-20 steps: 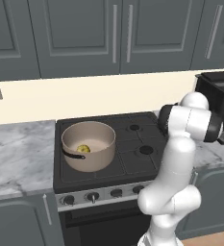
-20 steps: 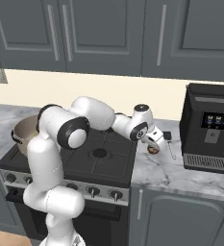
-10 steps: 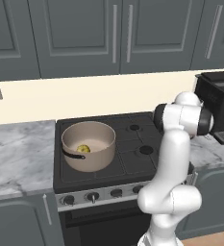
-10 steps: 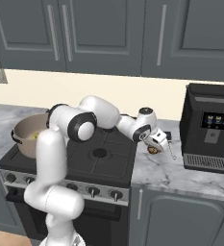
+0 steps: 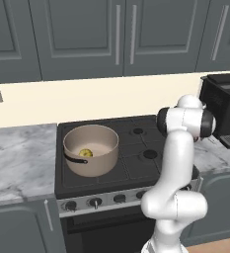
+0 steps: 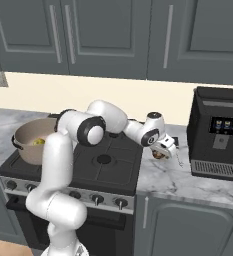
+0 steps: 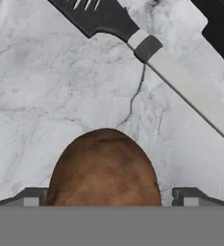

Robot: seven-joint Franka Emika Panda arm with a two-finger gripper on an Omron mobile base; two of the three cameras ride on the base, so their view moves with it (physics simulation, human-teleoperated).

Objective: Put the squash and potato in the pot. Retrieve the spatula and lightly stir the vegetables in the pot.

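Reaching right of the stove, the gripper hangs low over the marble counter, jaws spread wide either side of the potato (not clamped). Spatula lies just beyond it; squash sits inside the pot.

**Pot on the stove with the arm bent to the right**

A beige pot sits on the front left burner of a black stove. A small yellow squash lies inside it. The white robot arm rises at right, its elbow beside a black coffee machine on the marble counter.
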